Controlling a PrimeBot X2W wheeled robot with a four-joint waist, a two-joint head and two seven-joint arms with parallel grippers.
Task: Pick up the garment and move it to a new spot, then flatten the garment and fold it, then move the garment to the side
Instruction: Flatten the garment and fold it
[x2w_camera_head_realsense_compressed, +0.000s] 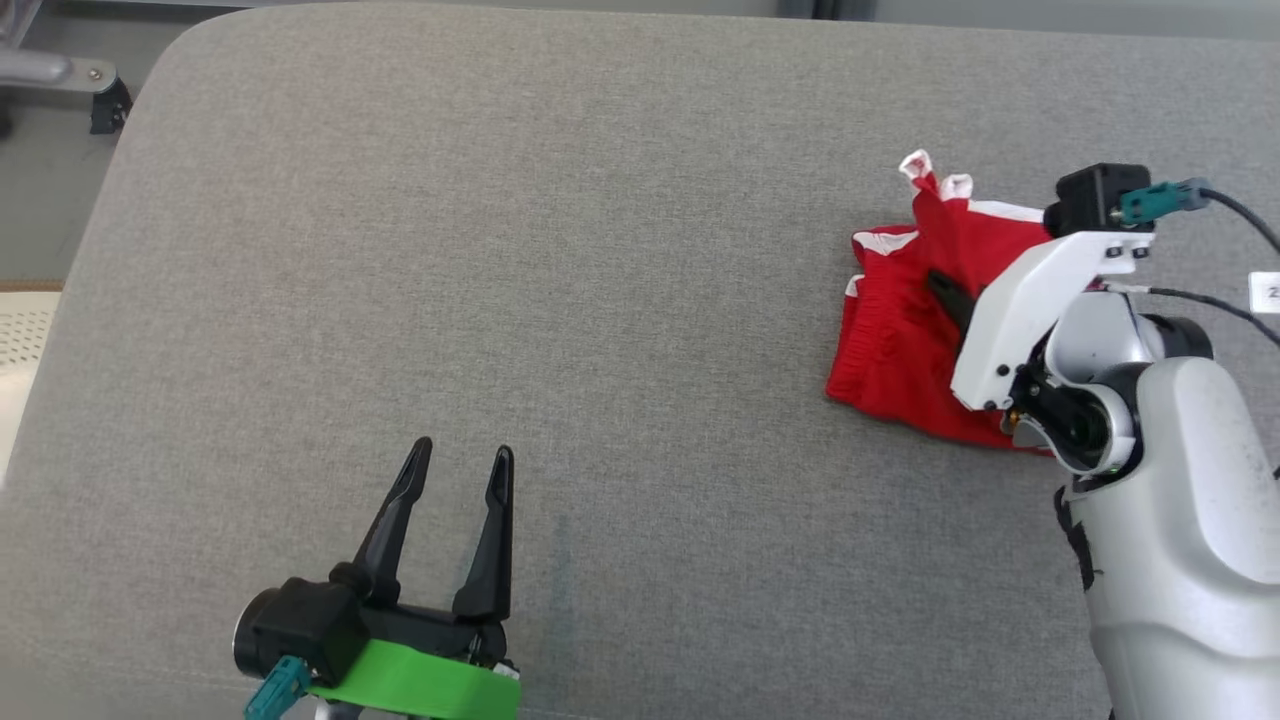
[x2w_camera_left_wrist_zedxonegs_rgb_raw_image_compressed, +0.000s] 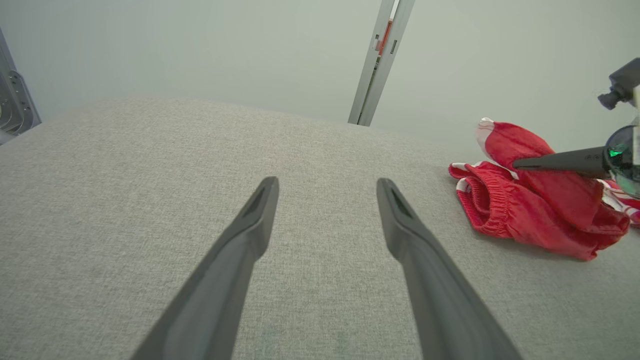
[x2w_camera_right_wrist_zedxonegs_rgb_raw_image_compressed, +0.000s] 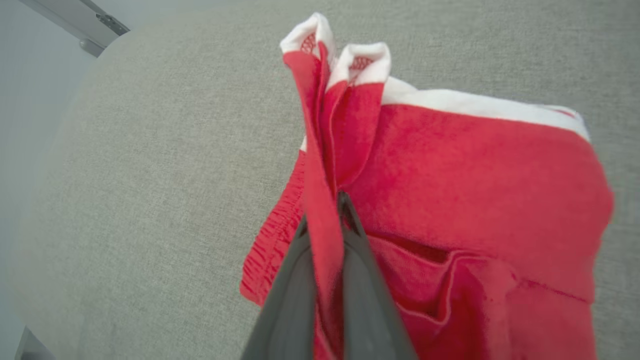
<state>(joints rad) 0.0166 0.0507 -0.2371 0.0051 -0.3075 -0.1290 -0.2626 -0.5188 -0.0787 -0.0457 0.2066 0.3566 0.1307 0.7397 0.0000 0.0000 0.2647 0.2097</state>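
1. Pad (x2w_camera_head_realsense_compressed: 600, 250): grey woven cloth with a fine, even weave. It is flat and its far corners are rounded. There is a faint bluish streak just right of the left gripper.
2. Garment (x2w_camera_head_realsense_compressed: 900, 340): red knit shorts with white trim, on the pad's right side, well apart from the left gripper. They are loosely folded and lumpy, not flat. In the head view a ribbed, gathered waistband runs along the left edge.
3. In the right wrist view a white hem band runs along the garment's far edge. Two white-tipped corners stand up as narrow peaks, with mesh lining visible inside them.
4. Right gripper (x2w_camera_right_wrist_zedxonegs_rgb_raw_image_compressed: 324, 210): clamped on a thin upright fold of the garment. Red cloth is sandwiched between the two dark tapered fingers, and that ridge is raised above the rest of the pile.
5. In the left wrist view one right-gripper finger lies roughly level across the garment's raised top. The lower cloth rests on the pad.
6. Left gripper (x2w_camera_head_realsense_compressed: 463, 450): fingers spread with nothing between them, over bare pad at the lower left of the head view. The fingers are long, matte and dark, narrowing to thin tips. Can't tell whether they touch the pad.
7. Left wrist carries a green plastic bracket (x2w_camera_head_realsense_compressed: 420, 685). Right wrist carries a white bracket (x2w_camera_head_realsense_compressed: 1030, 300) and a teal connector (x2w_camera_head_realsense_compressed: 1160, 200).
8. A grey metal post (x2w_camera_left_wrist_zedxonegs_rgb_raw_image_compressed: 380, 60) stands behind the pad in the left wrist view.
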